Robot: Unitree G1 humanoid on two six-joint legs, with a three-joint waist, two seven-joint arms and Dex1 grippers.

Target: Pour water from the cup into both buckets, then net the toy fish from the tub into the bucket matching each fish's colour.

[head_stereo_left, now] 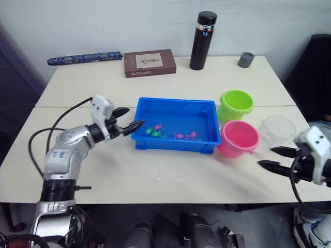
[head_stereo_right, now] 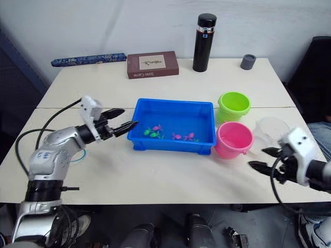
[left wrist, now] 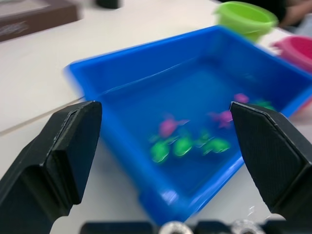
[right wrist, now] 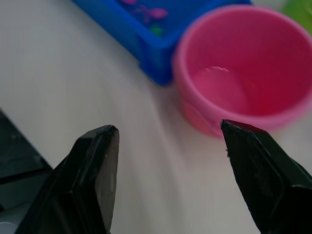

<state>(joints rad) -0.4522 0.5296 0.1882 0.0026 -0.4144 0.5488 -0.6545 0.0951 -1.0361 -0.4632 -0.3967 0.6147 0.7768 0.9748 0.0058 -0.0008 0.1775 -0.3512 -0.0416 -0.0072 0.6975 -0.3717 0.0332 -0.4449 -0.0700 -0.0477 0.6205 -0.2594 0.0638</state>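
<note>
While both tools hang open and empty, the tub [head_stereo_left: 176, 126] sits mid-tabletop [head_stereo_left: 155, 175] with toy fish [head_stereo_left: 155, 129] inside.

Left tool [head_stereo_left: 126, 120] hovers just off the tub's left rim; right tool [head_stereo_left: 276, 158] is near the front right edge, beside the pink bucket [head_stereo_left: 238, 138], with the green bucket [head_stereo_left: 236, 105] and clear cup [head_stereo_left: 279, 129] behind. Bare pale surface runs along the front. The brown box [head_stereo_left: 150, 63] bears unreadable lettering by the white wall.

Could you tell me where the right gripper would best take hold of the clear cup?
Probably the near wall, from the robot's side: the clear cup stands upright beside the pink bucket, just beyond the open right gripper. I cannot make out its handle.
</note>
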